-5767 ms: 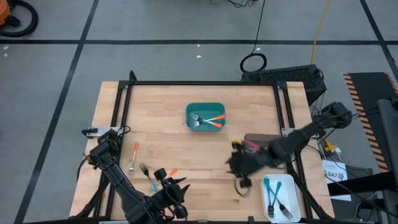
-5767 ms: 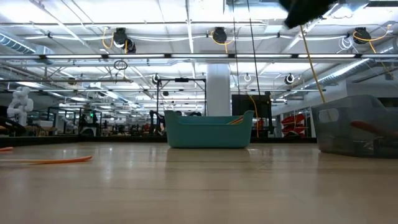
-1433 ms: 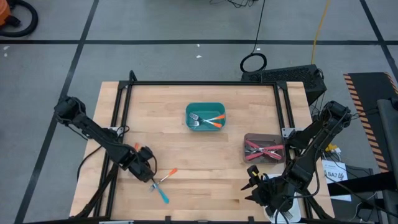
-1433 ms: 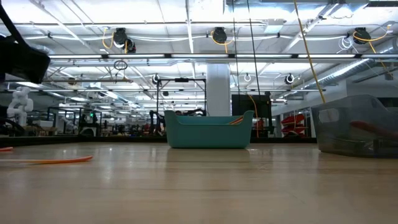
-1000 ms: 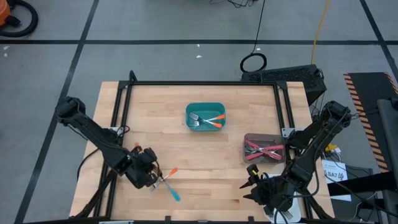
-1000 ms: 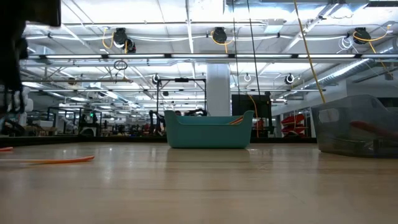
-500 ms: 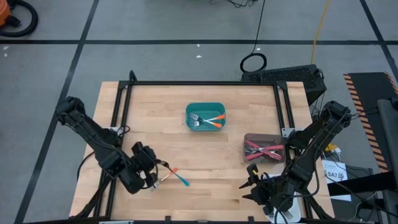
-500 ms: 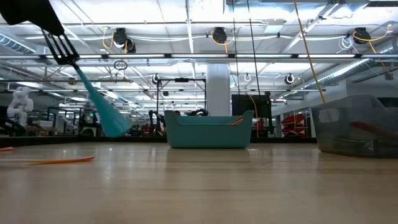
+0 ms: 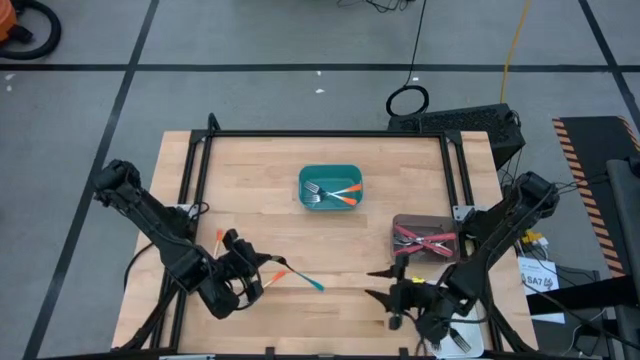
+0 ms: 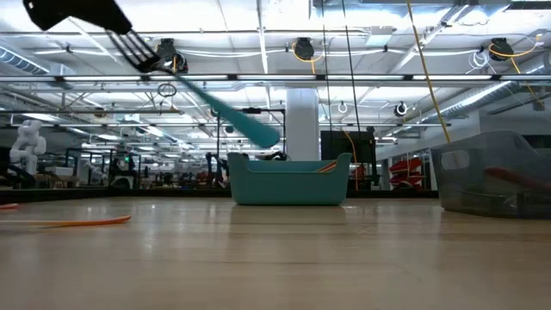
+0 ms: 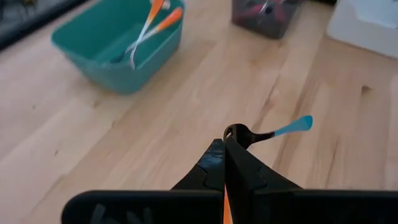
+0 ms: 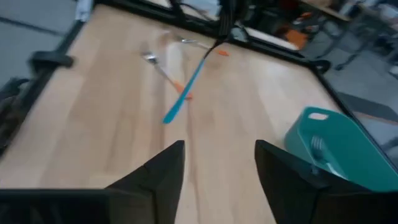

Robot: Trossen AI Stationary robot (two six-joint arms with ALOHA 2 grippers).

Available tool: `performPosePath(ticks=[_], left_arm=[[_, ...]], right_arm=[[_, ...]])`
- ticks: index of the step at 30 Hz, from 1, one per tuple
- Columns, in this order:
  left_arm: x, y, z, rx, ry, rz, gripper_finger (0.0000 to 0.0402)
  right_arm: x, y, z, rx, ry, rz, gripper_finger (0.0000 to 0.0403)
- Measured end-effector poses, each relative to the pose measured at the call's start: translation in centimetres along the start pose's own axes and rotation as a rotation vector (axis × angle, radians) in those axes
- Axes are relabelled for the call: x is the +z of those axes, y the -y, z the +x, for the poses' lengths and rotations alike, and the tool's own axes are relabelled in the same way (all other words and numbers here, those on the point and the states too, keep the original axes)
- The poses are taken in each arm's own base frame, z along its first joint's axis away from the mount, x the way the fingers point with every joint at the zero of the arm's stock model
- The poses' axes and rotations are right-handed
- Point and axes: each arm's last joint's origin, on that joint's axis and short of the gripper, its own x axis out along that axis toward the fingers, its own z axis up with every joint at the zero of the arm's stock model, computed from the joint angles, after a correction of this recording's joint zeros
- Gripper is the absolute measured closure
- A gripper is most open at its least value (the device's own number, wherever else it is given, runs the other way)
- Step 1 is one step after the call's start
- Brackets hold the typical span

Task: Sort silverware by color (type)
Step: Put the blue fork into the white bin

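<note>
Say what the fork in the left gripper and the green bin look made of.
Fork: teal handle, likely matte plastic by its flat solid colour; tines look like dark metal in the low view. Held in the left gripper. Green bin: probably moulded plastic, with opaque, even teal walls.

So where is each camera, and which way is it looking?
High view: above the table, looking straight down; shows both arms, left hand holding the blue fork.
Low view: at tabletop height, looking across to the teal bin; the left hand shows at top left.
Left wrist view: on the left arm, looking past its shut fingers.
Right wrist view: on the right arm, looking past its open fingers.
All four share the blue fork.
</note>
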Motion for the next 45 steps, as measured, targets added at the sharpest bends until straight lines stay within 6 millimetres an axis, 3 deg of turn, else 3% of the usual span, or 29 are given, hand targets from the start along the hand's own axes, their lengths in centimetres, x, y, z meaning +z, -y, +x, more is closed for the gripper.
performPosePath(ticks=[9,19,29,34,45], left_arm=[[-0.1,2.1,1.2,0.003,0.167,0.056,0.0401],[0.0,3.1,2.7,0.033,0.241,0.076,0.0401],[0.5,3.4,2.8,0.016,0.262,0.062,0.0401],[0.5,3.4,2.9,0.016,0.262,0.059,0.0401],[-0.4,3.9,3.6,0.019,0.231,0.108,0.0401]], right_arm=[[-0.6,-0.4,4.9,-0.029,-0.029,0.052,0.0149],[-2.2,-1.1,8.6,-0.078,-0.052,0.013,0.0153],[-3.1,-0.5,10.5,-0.030,-0.120,0.016,0.0157],[-3.1,-0.4,10.7,-0.033,-0.123,0.012,0.0202],[-3.2,-0.4,10.7,-0.035,-0.129,-0.011,0.0387]])
